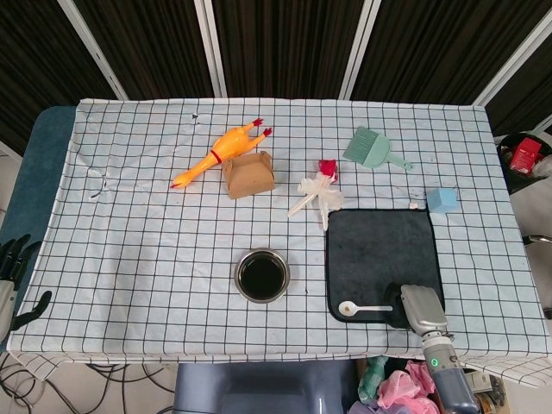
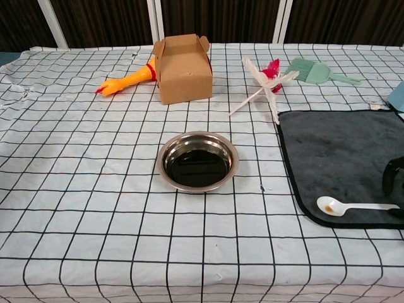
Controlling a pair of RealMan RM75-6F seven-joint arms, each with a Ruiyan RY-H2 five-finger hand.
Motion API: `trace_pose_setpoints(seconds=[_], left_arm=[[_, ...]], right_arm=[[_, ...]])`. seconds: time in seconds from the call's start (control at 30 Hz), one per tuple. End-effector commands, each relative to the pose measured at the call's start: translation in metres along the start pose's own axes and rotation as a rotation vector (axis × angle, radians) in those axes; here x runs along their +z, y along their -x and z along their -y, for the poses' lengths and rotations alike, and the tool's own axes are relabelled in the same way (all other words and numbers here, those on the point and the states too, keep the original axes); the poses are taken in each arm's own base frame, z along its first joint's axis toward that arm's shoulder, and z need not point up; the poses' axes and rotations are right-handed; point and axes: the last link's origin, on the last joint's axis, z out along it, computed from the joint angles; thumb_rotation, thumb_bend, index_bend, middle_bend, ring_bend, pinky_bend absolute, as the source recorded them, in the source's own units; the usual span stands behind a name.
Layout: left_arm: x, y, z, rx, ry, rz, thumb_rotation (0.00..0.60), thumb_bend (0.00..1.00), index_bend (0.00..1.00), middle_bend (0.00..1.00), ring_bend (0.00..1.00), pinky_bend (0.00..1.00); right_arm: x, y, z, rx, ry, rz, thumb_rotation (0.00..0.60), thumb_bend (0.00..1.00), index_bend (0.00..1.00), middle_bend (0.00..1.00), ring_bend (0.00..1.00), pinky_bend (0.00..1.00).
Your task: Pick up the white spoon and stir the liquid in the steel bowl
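Note:
The white spoon (image 1: 362,308) lies on the front edge of a dark mat (image 1: 379,250), bowl end to the left, with a brown stain in its bowl (image 2: 329,205). My right hand (image 1: 412,308) hovers at the handle's right end. In the chest view its dark fingers (image 2: 392,184) curve around the handle tip with a gap showing, and the spoon (image 2: 356,206) still rests flat. The steel bowl (image 1: 261,275) with dark liquid (image 2: 197,165) stands left of the mat. My left hand (image 1: 12,278) hangs off the table's left edge, fingers apart, holding nothing.
At the back lie a yellow rubber chicken (image 1: 216,153), a brown cardboard box (image 1: 249,174), a white and red feathered toy (image 1: 317,190), a green brush (image 1: 371,147) and a light blue block (image 1: 442,200). The checked cloth (image 1: 138,250) covers the table.

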Motion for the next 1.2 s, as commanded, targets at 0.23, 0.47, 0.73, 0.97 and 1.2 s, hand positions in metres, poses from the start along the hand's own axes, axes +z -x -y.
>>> trace_pose_setpoints(seconds=[0.23,0.47,0.73,0.97,1.2], left_arm=[[0.0003,-0.0004,0.0007,0.001,-0.004,-0.001,0.6,0.31,0.1,0.02,0.0,0.0],[0.0004,-0.0007,0.0011,0.001,-0.006,-0.003,0.6,0.31,0.1,0.02,0.0,0.0],[0.0003,-0.0008,0.0012,0.002,-0.008,-0.005,0.6,0.31,0.1,0.02,0.0,0.0],[0.0004,-0.0007,0.0014,0.003,-0.01,-0.005,0.6,0.31,0.1,0.02,0.0,0.0],[0.0008,-0.0005,0.0013,0.005,-0.013,-0.006,0.6,0.31,0.1,0.02,0.0,0.0]], right_arm=[[0.0032,0.0035,0.0013,0.0,-0.001,0.005,0.6,0.24,0.54,0.84,1.0,1.0],[0.0038,0.0054,0.0019,-0.002,-0.004,0.013,0.6,0.24,0.55,0.84,1.0,1.0],[0.0047,0.0071,0.0025,-0.001,-0.004,0.017,0.6,0.26,0.55,0.84,1.0,1.0],[0.0057,0.0078,0.0021,0.0,-0.002,0.02,0.6,0.28,0.56,0.84,1.0,1.0],[0.006,0.0086,0.0023,0.0,-0.002,0.024,0.6,0.29,0.56,0.84,1.0,1.0]])
